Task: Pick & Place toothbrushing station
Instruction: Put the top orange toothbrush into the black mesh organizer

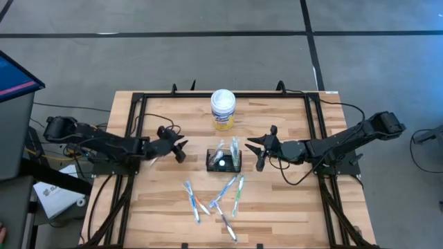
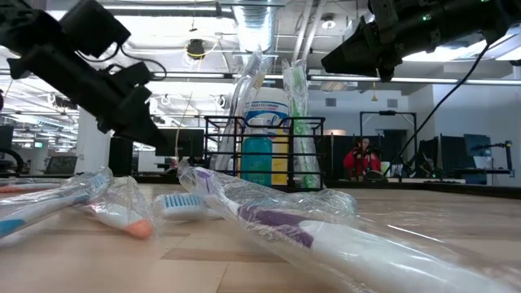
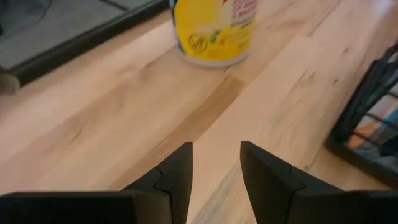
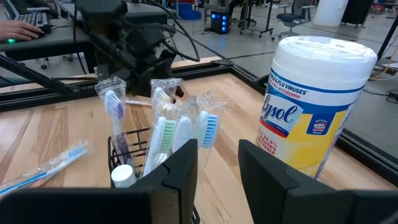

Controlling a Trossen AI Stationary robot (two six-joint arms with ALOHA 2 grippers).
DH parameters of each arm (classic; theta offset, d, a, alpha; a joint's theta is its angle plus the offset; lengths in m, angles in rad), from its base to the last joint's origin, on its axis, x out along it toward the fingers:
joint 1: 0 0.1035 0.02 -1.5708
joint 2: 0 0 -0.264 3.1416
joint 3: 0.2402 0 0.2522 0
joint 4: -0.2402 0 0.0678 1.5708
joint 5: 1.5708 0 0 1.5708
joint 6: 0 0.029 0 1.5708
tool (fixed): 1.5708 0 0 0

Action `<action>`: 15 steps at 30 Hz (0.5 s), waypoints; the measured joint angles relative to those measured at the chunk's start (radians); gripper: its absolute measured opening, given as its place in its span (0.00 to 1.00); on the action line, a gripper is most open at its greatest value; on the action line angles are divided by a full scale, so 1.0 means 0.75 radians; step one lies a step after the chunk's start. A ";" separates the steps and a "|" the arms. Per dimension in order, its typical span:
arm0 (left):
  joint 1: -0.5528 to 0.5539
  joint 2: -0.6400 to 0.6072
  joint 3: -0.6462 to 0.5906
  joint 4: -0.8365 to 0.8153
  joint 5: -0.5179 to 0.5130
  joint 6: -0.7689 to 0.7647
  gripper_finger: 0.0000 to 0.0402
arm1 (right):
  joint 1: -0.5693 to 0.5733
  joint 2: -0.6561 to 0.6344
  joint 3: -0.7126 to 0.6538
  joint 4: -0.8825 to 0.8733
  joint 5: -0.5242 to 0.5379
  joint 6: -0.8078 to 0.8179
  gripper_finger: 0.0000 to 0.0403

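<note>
Flanking the toothbrushing station (image 1: 223, 159), over the table: left gripper (image 1: 178, 151) fairly low and right gripper (image 1: 257, 153) higher; both part-open, empty.

Overhead, table-level, two wrist cameras; shared wire holder (image 1: 223, 160).

Looking past parted right hand (image 4: 217, 165) fingers at wrapped toothbrushes (image 4: 165, 134) standing in black wire holder (image 4: 118, 155), Lysol canister (image 4: 311, 106) sitting beside on wooden surface (image 4: 56, 134).
</note>
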 joint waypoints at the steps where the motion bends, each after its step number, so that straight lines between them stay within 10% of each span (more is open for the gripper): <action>1: 0.017 0.000 0.000 -0.018 0.018 -0.018 0.31 | 0.000 0.000 0.000 0.000 0.000 0.000 0.27; 15: 0.201 0.001 0.082 -0.365 0.197 -0.135 0.29 | -0.010 0.000 0.000 0.000 -0.001 0.005 0.27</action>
